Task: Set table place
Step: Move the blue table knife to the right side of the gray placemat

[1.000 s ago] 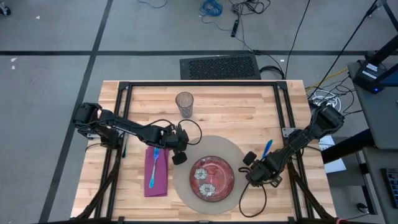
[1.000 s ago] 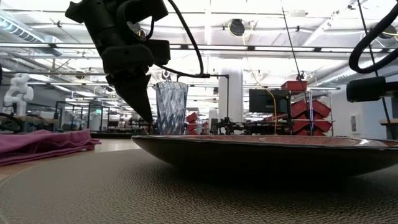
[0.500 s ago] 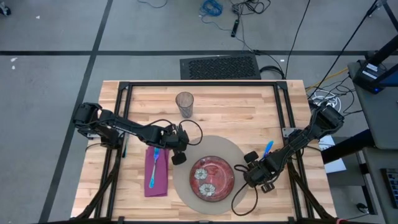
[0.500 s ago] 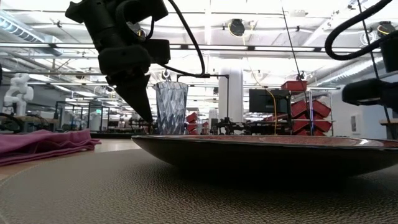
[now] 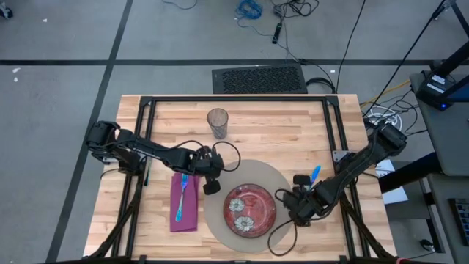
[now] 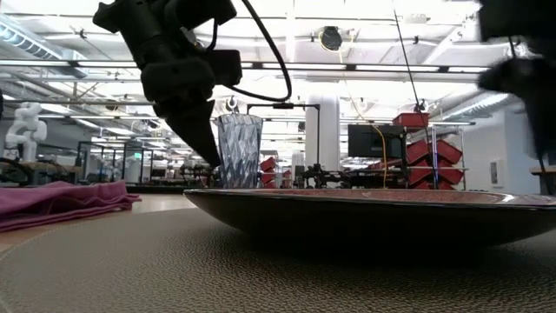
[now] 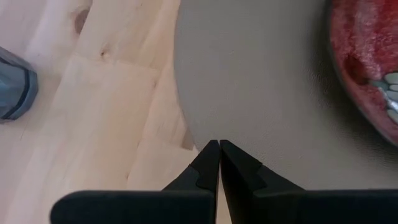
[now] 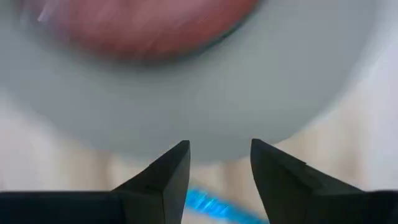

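Right fingers (image 8: 217, 171) spread, nothing between them, hanging over the right edge of the big round grey-tan leather-grained mat (image 5: 278, 183), with a sliver of blue plastic cutlery (image 8: 208, 204) showing just beneath. Probably poised to take that blue piece, lying on the bare wood just right of the mat, and bring it into position beside the plate.

Left fingers (image 7: 219, 163) pressed together, empty, tips right at the mat's left rim, between the mat and the folded purple cloth napkin (image 5: 185, 202). Likely parked there after seeing to that side, clear of the right arm's work.

Small red patterned ceramic plate (image 5: 250, 209) centred on the mat; on the napkin, a blue plastic utensil (image 5: 183, 185); ribbed clear drinking glass (image 5: 217, 122) standing upright farther back on the light-wood plank bench (image 5: 293, 128), apart from the mat.

Overhead view alone giving the whole layout and the blue piece (image 5: 314, 174) by the right arm. Low view showing the plate's rim (image 6: 365, 204) raised off the mat, the glass (image 6: 238, 149) behind it, the left fingers pointing steeply down. Right wrist view alone proving the gap between those fingers.
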